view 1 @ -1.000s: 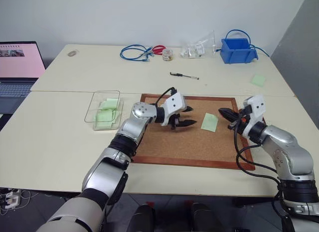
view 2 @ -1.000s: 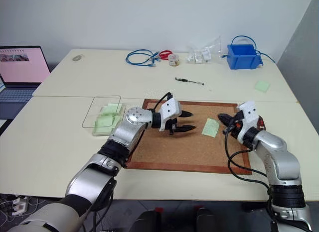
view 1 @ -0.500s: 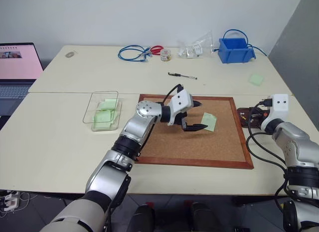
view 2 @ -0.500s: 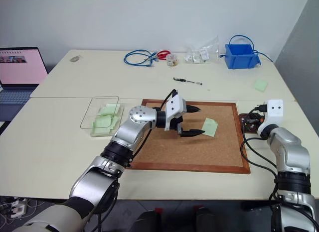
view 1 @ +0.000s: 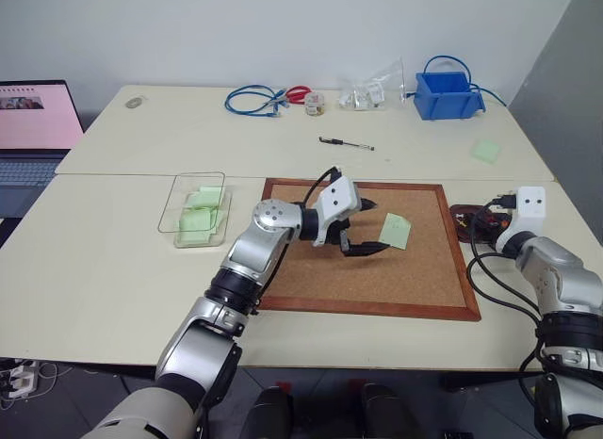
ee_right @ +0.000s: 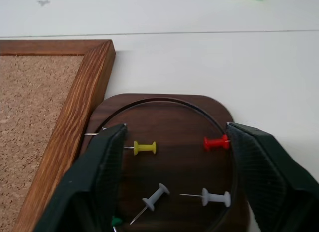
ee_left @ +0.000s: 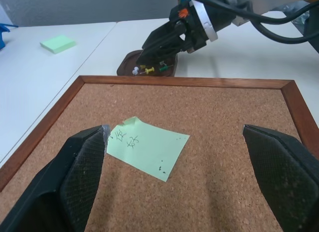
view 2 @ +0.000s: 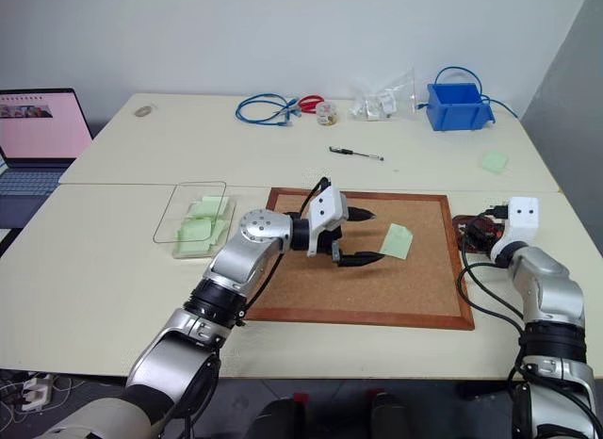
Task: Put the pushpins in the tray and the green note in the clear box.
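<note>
The right end effector (ee_right: 174,157) hangs just over the tray (ee_right: 164,110), its two black fingers spread wide with nothing between them. The tray sits on the desk (view 1: 113,260) right against the right-hand edge of the corkboard (view 1: 367,274). Inside the dish lie the pushpins: a red one (ee_right: 216,142), a yellow one (ee_right: 143,148) and two pale grey ones (ee_right: 154,196), with a green head just peeking in at the near edge.

The left end effector (view 1: 363,227) is out over the middle of the corkboard, pointing toward the right, fingers fully apart and holding nothing. The green note (view 1: 396,231) lies flat on the cork just beyond its tips, one corner curled up and some handwriting on it. From the left wrist view the note lies between the two spread fingers but further on, not touched by either.

The clear box (view 1: 195,209) stands on the desk to the left of the corkboard, with pale green sheets already inside. Far back on the desk sit a blue bin (view 1: 450,93), a blue cable (view 1: 252,100) and a pen (view 1: 347,143); a green sticky pad (view 1: 487,151) lies far right.
</note>
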You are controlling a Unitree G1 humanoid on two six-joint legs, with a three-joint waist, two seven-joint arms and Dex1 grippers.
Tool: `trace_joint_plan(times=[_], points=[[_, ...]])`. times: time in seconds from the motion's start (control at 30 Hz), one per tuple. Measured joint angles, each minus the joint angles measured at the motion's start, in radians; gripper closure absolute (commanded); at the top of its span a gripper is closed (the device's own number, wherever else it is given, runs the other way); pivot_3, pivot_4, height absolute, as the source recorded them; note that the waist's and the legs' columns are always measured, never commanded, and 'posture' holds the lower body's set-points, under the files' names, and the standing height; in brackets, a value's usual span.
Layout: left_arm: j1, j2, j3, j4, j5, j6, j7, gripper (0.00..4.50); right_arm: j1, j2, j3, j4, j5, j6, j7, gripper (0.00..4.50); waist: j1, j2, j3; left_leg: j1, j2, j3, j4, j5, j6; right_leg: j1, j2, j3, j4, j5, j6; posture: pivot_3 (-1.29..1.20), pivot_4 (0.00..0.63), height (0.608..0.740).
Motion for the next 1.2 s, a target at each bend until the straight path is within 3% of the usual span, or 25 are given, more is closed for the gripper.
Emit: trace_joint_plan(times=[0.03,0.2,0.37,0.53,0.73,1.0,1.2], points=[[0.009,0.002,0.000,-0.009,-0.001,0.007,0.002,0.00,0.006,0.000,-0.001,-0.014,0.000,-0.007,0.001,0.17,0.000,0.000,0.000,0.000,0.000,0.000,0.000,0.000,0.000,0.000,0.000,0.000,0.000,0.000,0.000,0.00,0.150,0.740],[0.044,0.036,0.003,-0.042,-0.002,0.046,0.020,0.00,0.041,0.000,-0.002,-0.149,0.028,-0.035,0.042,0.17,-0.004,0.000,0.000,0.000,0.000,0.000,0.000,0.000,0.000,0.000,0.000,0.000,0.000,0.000,0.000,0.00,0.150,0.740],[0.106,0.076,0.024,-0.083,-0.017,0.088,0.037,0.00,0.114,0.010,0.062,-0.332,0.110,-0.039,0.194,0.17,-0.005,0.000,0.000,0.000,0.001,-0.001,0.000,0.000,0.000,0.001,0.000,-0.001,0.000,0.000,0.000,0.00,0.150,0.740],[0.088,0.056,0.024,-0.047,-0.016,0.102,0.051,0.00,0.137,0.037,0.132,-0.321,0.122,-0.029,0.251,0.17,0.006,0.000,0.000,0.000,-0.001,-0.001,0.002,0.000,0.000,0.001,-0.001,-0.001,0.001,0.000,0.001,0.00,0.150,0.740],[-0.089,-0.011,0.019,0.225,0.007,0.001,0.039,0.00,0.185,0.006,0.160,-0.384,0.132,-0.022,0.311,0.17,0.007,0.000,0.000,-0.001,-0.001,-0.002,0.000,0.000,0.000,0.001,0.000,-0.002,-0.001,0.000,0.000,0.00,0.150,0.740],[-0.349,-0.119,0.009,0.733,0.087,-0.213,-0.006,0.00,0.288,-0.030,0.157,-0.583,0.148,0.035,0.306,0.17,0.003,-0.002,0.001,-0.001,-0.002,-0.002,0.000,0.000,0.000,0.001,0.000,-0.002,-0.002,0.000,0.001,0.00,0.150,0.740],[-0.422,-0.154,0.010,0.910,0.163,-0.294,0.020,0.00,0.352,-0.024,0.135,-0.690,0.178,0.077,0.260,0.17,0.001,-0.002,0.002,-0.001,-0.002,-0.002,0.000,0.000,0.000,0.000,0.000,-0.002,-0.002,0.000,0.001,0.00,0.150,0.740]])
